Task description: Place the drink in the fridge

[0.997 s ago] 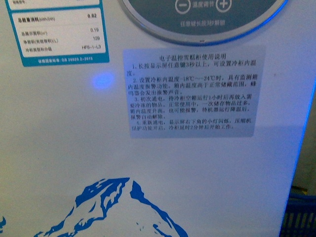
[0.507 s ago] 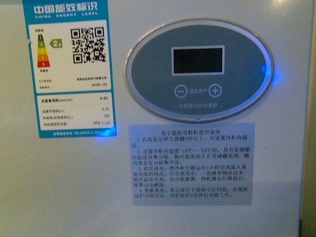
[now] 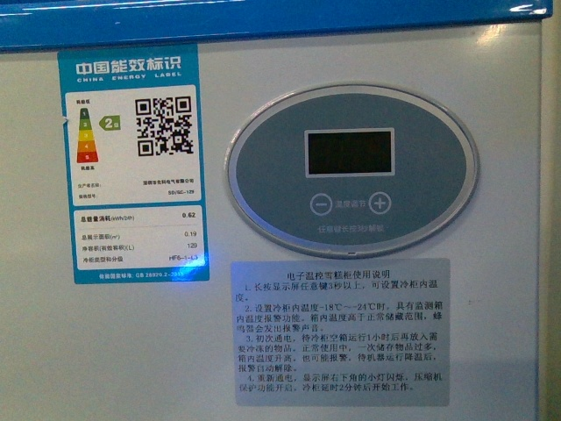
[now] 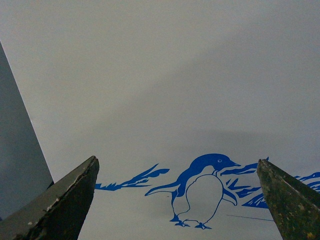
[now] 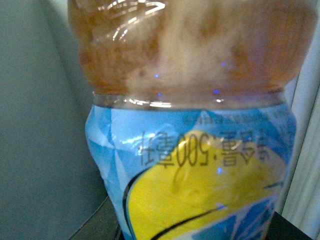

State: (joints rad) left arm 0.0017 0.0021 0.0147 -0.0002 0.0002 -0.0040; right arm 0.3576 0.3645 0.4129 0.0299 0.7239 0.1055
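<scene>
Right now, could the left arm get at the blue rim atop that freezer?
Likely not yet: the left gripper, open and empty, faces the penguin on the freezer's wall, with no blue rim in its view. Nothing seems to block it, though.

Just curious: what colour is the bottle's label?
The label is light blue and yellow; right wrist view.
</scene>
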